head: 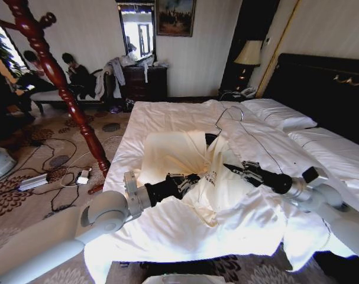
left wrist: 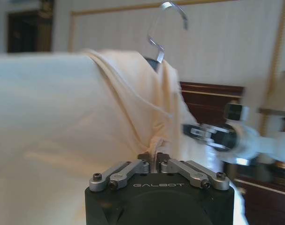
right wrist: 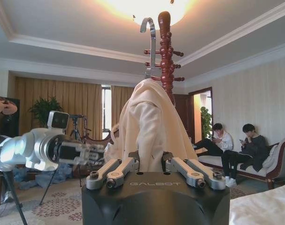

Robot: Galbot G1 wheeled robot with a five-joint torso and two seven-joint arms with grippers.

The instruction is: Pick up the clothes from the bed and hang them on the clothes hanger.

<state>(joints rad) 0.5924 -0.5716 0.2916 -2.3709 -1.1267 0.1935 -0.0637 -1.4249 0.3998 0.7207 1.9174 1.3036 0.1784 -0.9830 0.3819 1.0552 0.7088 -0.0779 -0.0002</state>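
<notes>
The cream-yellow clothes lie bunched in the middle of the bed on its white duvet. The clothes hanger sits inside the collar, with its silver hook sticking up toward the pillows. My left gripper is at the garment's near left side, shut on a pinch of fabric. From the right, my right gripper meets the cloth and appears shut on a fold of it. In both wrist views the hook rises above the draped fabric.
A red-brown wooden coat stand stands left of the bed. Cables and a power strip lie on the carpet by its foot. Pillows and a black headboard are at the right. A dresser stands at the back wall.
</notes>
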